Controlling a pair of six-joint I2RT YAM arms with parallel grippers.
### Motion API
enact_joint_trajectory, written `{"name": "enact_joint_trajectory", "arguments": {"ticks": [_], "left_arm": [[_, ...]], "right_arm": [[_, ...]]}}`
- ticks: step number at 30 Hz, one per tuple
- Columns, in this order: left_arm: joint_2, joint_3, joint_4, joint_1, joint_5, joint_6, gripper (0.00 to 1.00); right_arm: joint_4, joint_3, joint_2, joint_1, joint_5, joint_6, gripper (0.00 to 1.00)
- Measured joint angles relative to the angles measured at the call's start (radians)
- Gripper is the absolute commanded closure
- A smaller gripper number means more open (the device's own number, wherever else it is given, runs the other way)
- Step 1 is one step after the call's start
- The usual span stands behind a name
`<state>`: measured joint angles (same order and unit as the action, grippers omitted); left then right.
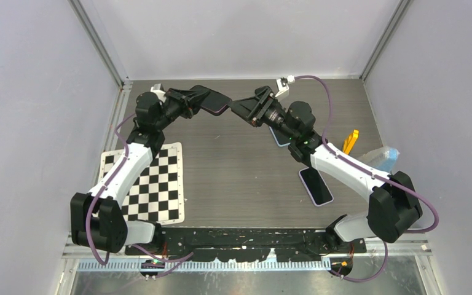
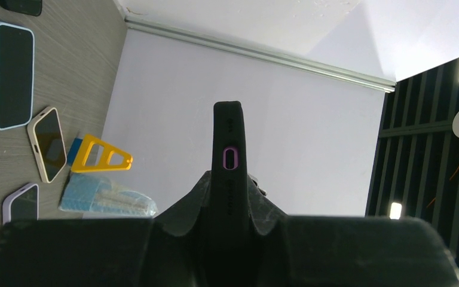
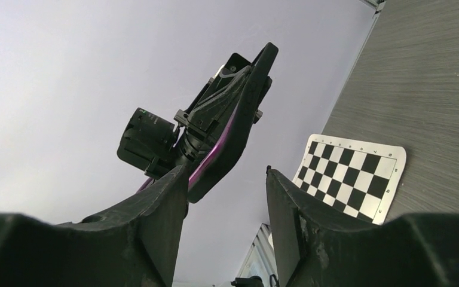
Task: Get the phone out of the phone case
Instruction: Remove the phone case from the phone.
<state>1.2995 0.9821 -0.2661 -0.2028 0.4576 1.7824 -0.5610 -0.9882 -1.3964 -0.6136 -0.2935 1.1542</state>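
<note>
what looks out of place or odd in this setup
Nothing looks spilled or damaged. One thing stands out: the cased phone is off the table, clamped in the left end effector, with the right end effector open close by it.

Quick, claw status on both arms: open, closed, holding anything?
Left claw: closed, holding the cased phone.
Right claw: open, holding nothing.

The purple-edged phone (image 1: 217, 102) sat in its black phone case (image 2: 229, 128), held edge-on and aloft by the left gripper (image 2: 230, 200)
</note>
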Motion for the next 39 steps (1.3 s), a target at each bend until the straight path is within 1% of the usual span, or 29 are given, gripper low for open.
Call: {"name": "enact_joint_trajectory", "arguments": {"ticks": [9, 15, 18, 23, 26, 29, 31, 33, 34, 35, 36, 37, 38, 39], "left_arm": [[0.0, 0.0, 0.0, -0.007, -0.002, 0.02, 1.0], [0.01, 0.0, -0.01, -0.007, -0.007, 0.019, 1.0], [0.036, 0.0, -0.059, -0.007, -0.008, 0.017, 1.0], [0.084, 0.0, -0.158, -0.011, -0.018, 0.039, 1.0], [0.084, 0.001, -0.233, -0.016, -0.012, 0.079, 1.0], [0.082, 0.006, -0.3, -0.023, -0.006, 0.108, 1.0], [0.082, 0.007, -0.331, -0.025, -0.002, 0.124, 1.0], [0.082, 0.007, -0.345, -0.026, -0.001, 0.13, 1.0], [0.082, 0.007, -0.347, -0.026, -0.001, 0.132, 1.0], [0.082, 0.007, -0.349, -0.026, -0.001, 0.134, 1.0], [0.082, 0.007, -0.351, -0.026, -0.001, 0.138, 1.0], [0.082, 0.006, -0.351, -0.026, -0.001, 0.142, 1.0], [0.082, 0.006, -0.351, -0.026, -0.001, 0.145, 1.0], [0.082, 0.006, -0.35, -0.026, -0.001, 0.147, 1.0]], "right_arm": [[-0.008, 0.0, -0.001, 0.0, 0.0, 0.0, 0.65], [0.008, -0.001, -0.002, 0.0, 0.011, 0.001, 0.73], [0.036, -0.009, -0.002, 0.0, 0.034, 0.005, 0.79], [0.103, -0.031, -0.002, 0.0, 0.084, 0.006, 0.87], [0.202, -0.031, -0.017, 0.0, 0.114, 0.003, 0.91], [0.323, -0.031, -0.049, 0.0, 0.145, 0.002, 0.91], [0.384, -0.031, -0.061, 0.0, 0.159, 0.002, 0.9], [0.41, -0.031, -0.063, 0.0, 0.163, 0.002, 0.82], [0.412, -0.031, -0.063, 0.0, 0.162, 0.0, 0.72], [0.406, -0.031, -0.063, 0.0, 0.161, -0.002, 0.67], [0.396, -0.031, -0.063, 0.0, 0.156, -0.008, 0.55], [0.383, -0.03, -0.062, 0.0, 0.151, -0.016, 0.51], [0.359, -0.027, -0.06, 0.0, 0.139, -0.024, 0.45], [0.325, -0.021, -0.055, 0.0, 0.129, -0.034, 0.42]]}}
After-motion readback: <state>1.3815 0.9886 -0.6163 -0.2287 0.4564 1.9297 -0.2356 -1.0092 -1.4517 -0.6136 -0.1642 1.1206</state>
